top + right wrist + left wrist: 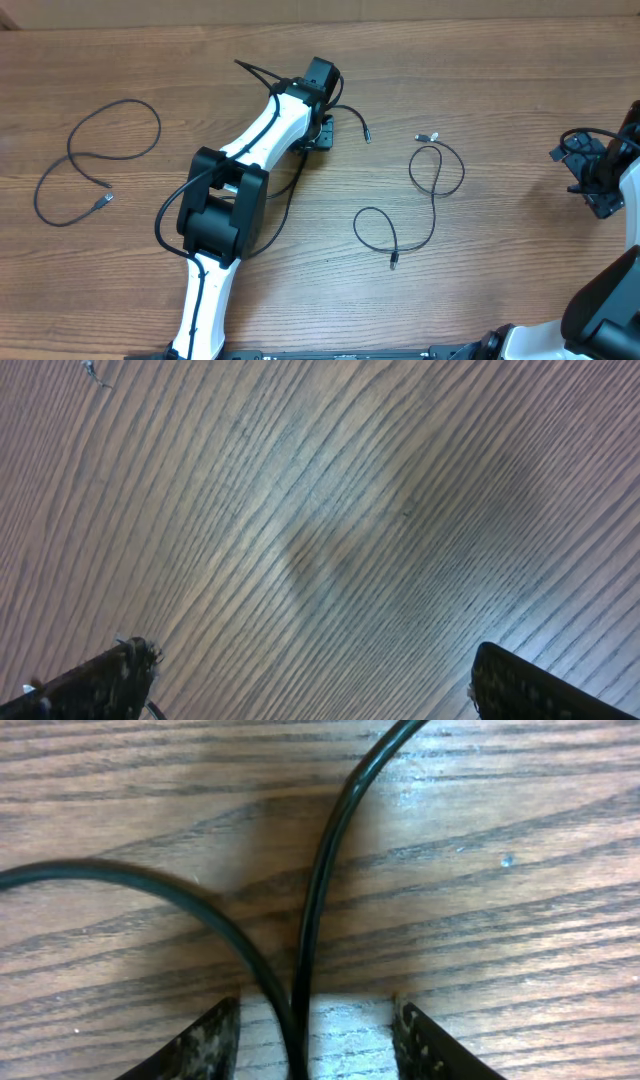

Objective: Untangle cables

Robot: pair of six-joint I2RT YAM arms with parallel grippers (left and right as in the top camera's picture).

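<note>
Left gripper [315,1042] stands with its jaws spread on the table [480,70]. Two strands of one black cable [322,880] lie in the gap, and neither fingertip [212,1045] touches them. One strand runs almost straight away from the fingers. The other bends off to the left in a wide arc, and the two meet between the fingers.

From overhead, this cable [358,118] lies at the upper middle of the table, under the left gripper [322,128]. Its free plug end [367,138] sticks out to the right and points toward the near edge.

A second cable [434,215] lies well apart to the right, coiled in two loops. Its long axis slants from a silver plug [428,136] at the upper right down to a dark end at the lower left.

A third cable [72,152] lies far to the left, also in two loops, slanting the same way.

Right gripper [320,682] hangs over bare wood at the right edge, jaws spread wide and holding nothing.
</note>
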